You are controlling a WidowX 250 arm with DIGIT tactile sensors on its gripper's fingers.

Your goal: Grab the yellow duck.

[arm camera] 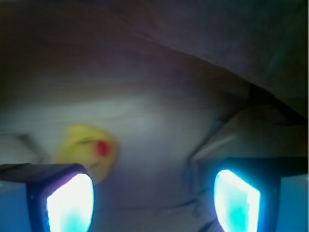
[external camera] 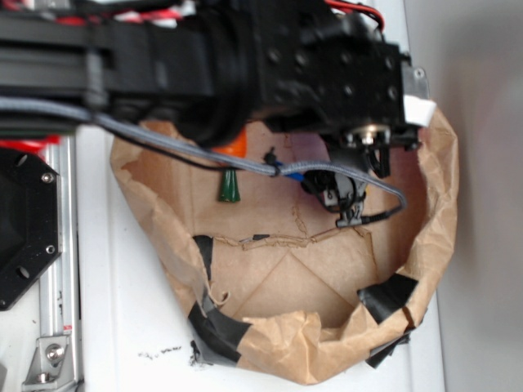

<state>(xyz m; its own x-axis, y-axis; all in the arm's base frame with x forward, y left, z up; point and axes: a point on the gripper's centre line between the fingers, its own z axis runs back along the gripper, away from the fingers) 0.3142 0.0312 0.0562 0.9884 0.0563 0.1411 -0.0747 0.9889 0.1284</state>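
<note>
Likely a lab: aluminium rail (external camera: pixel 61 269), taped paper bag (external camera: pixel 310 343).

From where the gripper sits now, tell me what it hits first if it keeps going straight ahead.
Probably the brown paper, not the duck. In the wrist view the open gripper has bare paper between its fingers, and the duck sits off by one finger. Depth is blurry, so that finger might clip it.

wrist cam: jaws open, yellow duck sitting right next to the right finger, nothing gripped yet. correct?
One thing is wrong: in the wrist view the yellow duck sits by the left finger, partly behind its tip, not the right finger. The rest holds: the jaws are open and nothing is between them.
</note>
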